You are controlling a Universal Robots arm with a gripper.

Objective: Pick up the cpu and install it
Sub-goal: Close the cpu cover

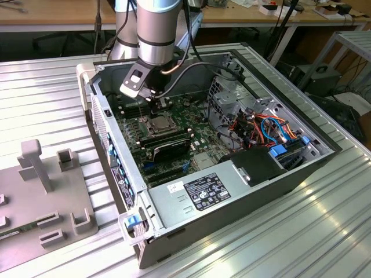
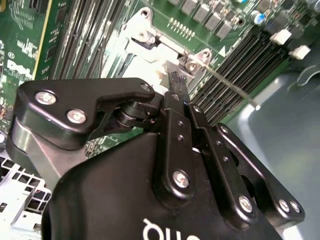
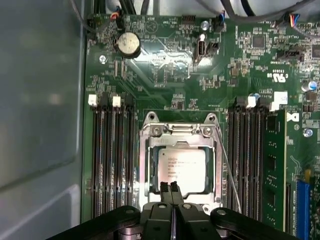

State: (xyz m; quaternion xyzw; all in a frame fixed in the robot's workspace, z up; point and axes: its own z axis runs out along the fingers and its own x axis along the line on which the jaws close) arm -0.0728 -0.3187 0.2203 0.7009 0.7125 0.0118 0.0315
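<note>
Silver-grey cylindrical arm (image 1: 155,29) capped in pale blue, black cable (image 1: 189,36) trailing alongside, pale grey camera block (image 1: 134,81) at the wrist; matte black gripper (image 3: 169,188) built of jointed link bars (image 2: 175,145), dotted with silver screws (image 2: 180,178), white lettering (image 2: 160,232) on the body

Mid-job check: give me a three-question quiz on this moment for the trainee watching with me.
1. True or false: the cpu lies flat inside the metal-framed socket.
2. In the first wrist view, the gripper has its fingers: A) spread wide B) closed together C) clamped on a memory stick.
3. Fill in: the round coin battery sits on the green ____.
Key: 1 true; 2 B; 3 motherboard.
</note>
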